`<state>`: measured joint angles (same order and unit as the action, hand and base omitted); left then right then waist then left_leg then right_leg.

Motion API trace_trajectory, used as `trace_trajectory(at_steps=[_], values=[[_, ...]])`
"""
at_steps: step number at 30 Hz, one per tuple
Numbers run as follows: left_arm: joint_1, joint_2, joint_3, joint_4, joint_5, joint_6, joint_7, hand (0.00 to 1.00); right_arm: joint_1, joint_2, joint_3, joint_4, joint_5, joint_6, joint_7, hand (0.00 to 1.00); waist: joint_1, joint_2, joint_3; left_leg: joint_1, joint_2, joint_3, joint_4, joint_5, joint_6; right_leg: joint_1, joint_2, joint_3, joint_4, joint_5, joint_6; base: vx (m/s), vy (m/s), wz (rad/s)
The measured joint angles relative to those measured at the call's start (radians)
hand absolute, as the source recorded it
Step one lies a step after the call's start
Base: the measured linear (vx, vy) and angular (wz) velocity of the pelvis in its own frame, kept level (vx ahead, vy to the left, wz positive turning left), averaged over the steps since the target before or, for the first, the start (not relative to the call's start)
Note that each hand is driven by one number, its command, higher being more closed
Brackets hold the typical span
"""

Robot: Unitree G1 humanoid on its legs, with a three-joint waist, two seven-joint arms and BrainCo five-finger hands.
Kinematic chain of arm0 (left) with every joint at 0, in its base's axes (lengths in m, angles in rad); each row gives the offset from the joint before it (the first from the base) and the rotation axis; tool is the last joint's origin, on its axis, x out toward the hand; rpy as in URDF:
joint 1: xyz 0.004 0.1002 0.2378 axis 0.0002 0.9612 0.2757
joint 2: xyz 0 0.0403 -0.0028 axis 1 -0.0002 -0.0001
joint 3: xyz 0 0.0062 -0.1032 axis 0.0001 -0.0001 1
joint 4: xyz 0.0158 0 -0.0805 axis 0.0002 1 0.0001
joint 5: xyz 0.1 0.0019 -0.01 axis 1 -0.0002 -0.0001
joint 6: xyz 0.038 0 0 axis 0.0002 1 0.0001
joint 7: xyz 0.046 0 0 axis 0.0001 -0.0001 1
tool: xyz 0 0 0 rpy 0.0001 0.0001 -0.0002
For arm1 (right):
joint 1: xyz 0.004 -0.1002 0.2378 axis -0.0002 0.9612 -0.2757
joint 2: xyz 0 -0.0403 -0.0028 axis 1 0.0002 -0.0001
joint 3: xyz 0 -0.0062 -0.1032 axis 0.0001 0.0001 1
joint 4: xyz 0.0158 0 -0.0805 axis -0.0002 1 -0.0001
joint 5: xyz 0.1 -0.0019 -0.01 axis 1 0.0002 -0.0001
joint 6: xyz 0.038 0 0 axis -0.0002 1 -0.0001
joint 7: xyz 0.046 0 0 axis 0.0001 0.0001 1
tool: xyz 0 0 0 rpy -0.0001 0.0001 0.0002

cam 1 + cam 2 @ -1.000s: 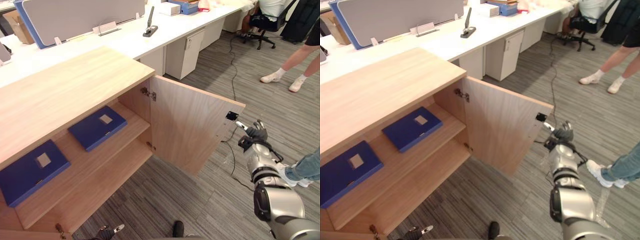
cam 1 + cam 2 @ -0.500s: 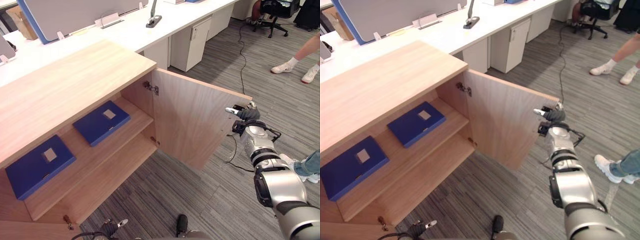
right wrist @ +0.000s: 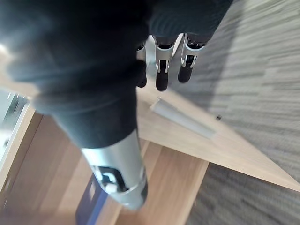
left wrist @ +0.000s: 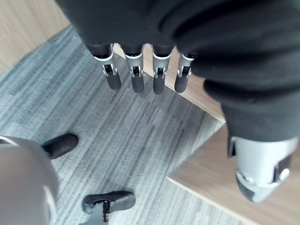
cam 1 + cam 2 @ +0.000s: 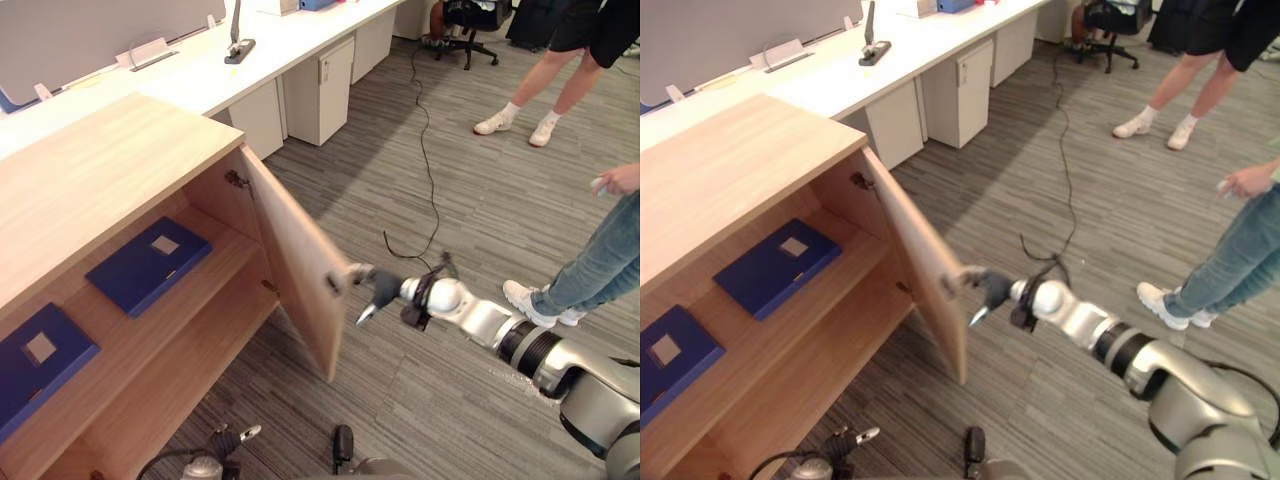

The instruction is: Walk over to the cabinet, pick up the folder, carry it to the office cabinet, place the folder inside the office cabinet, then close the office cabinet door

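Swung from wide open to roughly half shut, the light wooden cabinet door (image 5: 300,265) has the right hand (image 5: 387,288) at its free edge, fingers straight and loosely spread. That hand's wrist view adds a slim silver bar handle (image 3: 183,121). On the cabinet's upper shelf (image 5: 200,285) lie a flat blue folder (image 5: 148,265) and a second blue folder (image 5: 35,360). The left hand (image 4: 134,78) hangs over grey striped carpet (image 4: 117,140), fingers straight, side by side.

A white desk (image 5: 195,82) is seen at the back, a drawer pedestal (image 5: 318,90) tucked beneath. A person in jeans (image 5: 603,262) and a bare-legged person (image 5: 548,82) are seen on grey carpet (image 5: 470,210).
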<state>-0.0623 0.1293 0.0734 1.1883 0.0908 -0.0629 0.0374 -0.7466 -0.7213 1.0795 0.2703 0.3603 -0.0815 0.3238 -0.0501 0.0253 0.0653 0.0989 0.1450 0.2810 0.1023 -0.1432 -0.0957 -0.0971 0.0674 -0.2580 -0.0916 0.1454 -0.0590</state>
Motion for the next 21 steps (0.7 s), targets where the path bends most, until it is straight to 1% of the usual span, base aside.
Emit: trace_trajectory(at_steps=[1, 2, 3, 4, 5, 6, 7, 8, 9, 10, 12, 14, 16, 17, 18, 19, 20, 21], values=[[-0.013, 0.000, 0.000, 0.003, 0.000, 0.000, -0.002, 0.00, -0.006, 0.043, 0.032, -0.024, -0.014, 0.005, 0.002, 0.00, 0.016, -0.009, -0.014, -0.004, 0.001, -0.005, -0.012, 0.008, -0.006, -0.010, 0.004, 0.000, 0.000, 0.000, 0.000, -0.01, -0.048, 0.08], [-0.019, -0.001, 0.000, 0.003, 0.002, 0.000, -0.003, 0.00, -0.008, 0.064, 0.041, -0.024, -0.015, 0.008, 0.002, 0.00, 0.027, -0.012, -0.018, -0.011, 0.002, -0.010, -0.015, 0.012, -0.009, -0.015, 0.004, -0.006, 0.000, 0.000, 0.000, 0.01, -0.049, 0.20], [-0.032, -0.003, 0.004, 0.003, 0.006, 0.000, -0.005, 0.00, -0.015, 0.078, 0.043, -0.034, -0.015, 0.014, 0.003, 0.00, 0.053, -0.017, -0.017, -0.012, 0.000, -0.018, -0.027, 0.018, -0.012, -0.022, 0.003, -0.011, 0.000, 0.002, -0.004, 0.04, -0.018, 0.23], [-0.027, -0.001, 0.023, 0.011, 0.010, 0.001, -0.006, 0.00, -0.030, 0.074, 0.049, -0.048, -0.023, 0.020, 0.017, 0.00, 0.067, -0.020, -0.017, -0.012, -0.001, -0.017, -0.036, 0.021, -0.013, -0.024, 0.003, -0.011, 0.001, 0.008, -0.014, 0.07, 0.005, 0.16], [-0.022, 0.002, 0.031, 0.023, 0.011, 0.005, -0.007, 0.00, -0.035, 0.066, 0.051, -0.057, -0.026, 0.022, 0.031, 0.00, 0.068, -0.023, -0.019, -0.010, -0.001, -0.017, -0.038, 0.020, -0.012, -0.023, 0.003, -0.011, 0.003, 0.013, -0.022, 0.11, 0.053, 0.03], [-0.008, 0.012, 0.038, 0.040, 0.019, 0.012, -0.009, 0.00, -0.037, 0.020, 0.078, -0.101, -0.037, 0.024, 0.111, 0.00, 0.067, -0.031, -0.024, -0.009, -0.002, -0.016, -0.037, 0.019, -0.010, -0.022, 0.003, -0.006, 0.006, 0.016, -0.027, 0.18, 0.114, 0.00], [-0.003, 0.022, 0.049, 0.050, 0.019, 0.019, -0.010, 0.00, -0.018, -0.044, 0.162, -0.171, -0.063, 0.024, 0.204, 0.00, 0.065, -0.047, -0.030, -0.009, -0.002, -0.016, -0.035, 0.019, -0.009, -0.022, 0.002, 0.003, 0.006, 0.020, -0.032, 0.16, 0.102, -0.02], [-0.003, 0.029, 0.050, 0.055, 0.019, 0.021, -0.011, 0.00, 0.007, -0.058, 0.197, -0.184, -0.073, 0.025, 0.237, 0.00, 0.064, -0.057, -0.036, -0.009, -0.002, -0.015, -0.033, 0.020, -0.008, -0.022, 0.002, 0.009, 0.006, 0.021, -0.033, 0.19, 0.128, -0.10], [-0.003, 0.041, 0.050, 0.059, 0.019, 0.025, -0.011, 0.00, 0.079, -0.055, 0.253, -0.177, -0.098, 0.039, 0.289, 0.00, 0.062, -0.076, -0.048, -0.008, -0.004, -0.011, -0.029, 0.021, -0.006, -0.021, 0.001, 0.018, 0.006, 0.022, -0.033, 0.11, 0.078, -0.17], [-0.008, 0.044, 0.050, 0.059, 0.019, 0.025, -0.012, 0.00, 0.158, -0.045, 0.269, -0.168, -0.130, 0.052, 0.324, 0.00, 0.059, -0.088, -0.056, -0.007, -0.011, -0.006, -0.027, 0.025, 0.000, -0.021, -0.004, 0.025, 0.006, 0.022, -0.033, 0.15, 0.122, -0.21], [-0.014, 0.038, 0.053, 0.060, 0.019, 0.025, -0.012, 0.00, 0.204, -0.017, 0.270, -0.120, -0.173, 0.055, 0.345, 0.00, 0.050, -0.092, -0.057, -0.003, -0.028, 0.003, -0.026, 0.036, 0.017, -0.020, -0.021, 0.045, 0.006, 0.026, -0.027, 0.04, 0.104, -0.29], [-0.026, 0.027, 0.047, 0.059, 0.019, 0.020, -0.010, 0.00, 0.244, 0.034, 0.222, -0.017, -0.217, 0.054, 0.337, 0.00, 0.050, -0.090, -0.053, 0.004, -0.045, -0.004, -0.014, 0.042, 0.022, -0.006, -0.039, 0.047, 0.006, 0.028, -0.023, -0.02, 0.059, -0.11], [-0.027, 0.023, 0.038, 0.056, 0.018, 0.003, -0.008, 0.00, 0.290, 0.108, 0.177, 0.116, -0.266, 0.052, 0.311, 0.00, 0.059, -0.092, -0.053, 0.009, -0.050, -0.019, -0.008, 0.042, 0.023, 0.011, -0.049, 0.038, 0.000, 0.023, -0.014, -0.08, 0.037, 0.32], [-0.026, 0.019, 0.017, 0.056, 0.018, -0.002, -0.007, 0.00, 0.322, 0.163, 0.130, 0.208, -0.312, 0.045, 0.289, 0.00, 0.075, -0.093, -0.049, 0.006, -0.053, -0.031, -0.013, 0.040, 0.025, 0.012, -0.055, 0.022, 0.000, 0.014, -0.001, -0.14, 0.039, 0.64], [-0.022, 0.010, -0.004, 0.055, 0.018, -0.003, -0.001, 0.00, 0.358, 0.241, 0.061, 0.334, -0.390, 0.038, 0.239, 0.00, 0.083, -0.087, -0.037, -0.001, -0.054, -0.064, -0.021, 0.035, 0.031, 0.014, -0.064, -0.014, 0.000, 0.004, 0.010, -0.14, 0.030, 0.70], [-0.016, 0.003, -0.015, 0.054, 0.018, -0.003, 0.001, 0.00, 0.376, 0.281, 0.021, 0.402, -0.415, 0.037, 0.218, 0.00, 0.083, -0.082, -0.032, -0.005, -0.056, -0.083, -0.027, 0.032, 0.034, 0.016, -0.067, -0.034, 0.003, 0.000, 0.009, -0.15, 0.067, 1.03], [-0.006, -0.018, -0.041, 0.049, 0.018, -0.002, 0.005, 0.00, 0.414, 0.382, -0.096, 0.579, -0.499, 0.030, 0.152, 0.00, 0.095, -0.069, -0.016, -0.019, -0.062, -0.131, -0.034, 0.018, 0.042, 0.003, -0.087, -0.087, 0.047, -0.021, 0.012, -0.13, 0.089, 0.95], [-0.006, -0.028, -0.040, 0.036, 0.005, -0.001, 0.006, 0.00, 0.428, 0.425, -0.161, 0.659, -0.539, 0.028, 0.121, 0.00, 0.099, -0.068, -0.003, -0.027, -0.068, -0.149, -0.032, 0.015, 0.050, -0.013, -0.109, -0.112, 0.103, -0.052, 0.020, -0.16, 0.160, 1.44]])
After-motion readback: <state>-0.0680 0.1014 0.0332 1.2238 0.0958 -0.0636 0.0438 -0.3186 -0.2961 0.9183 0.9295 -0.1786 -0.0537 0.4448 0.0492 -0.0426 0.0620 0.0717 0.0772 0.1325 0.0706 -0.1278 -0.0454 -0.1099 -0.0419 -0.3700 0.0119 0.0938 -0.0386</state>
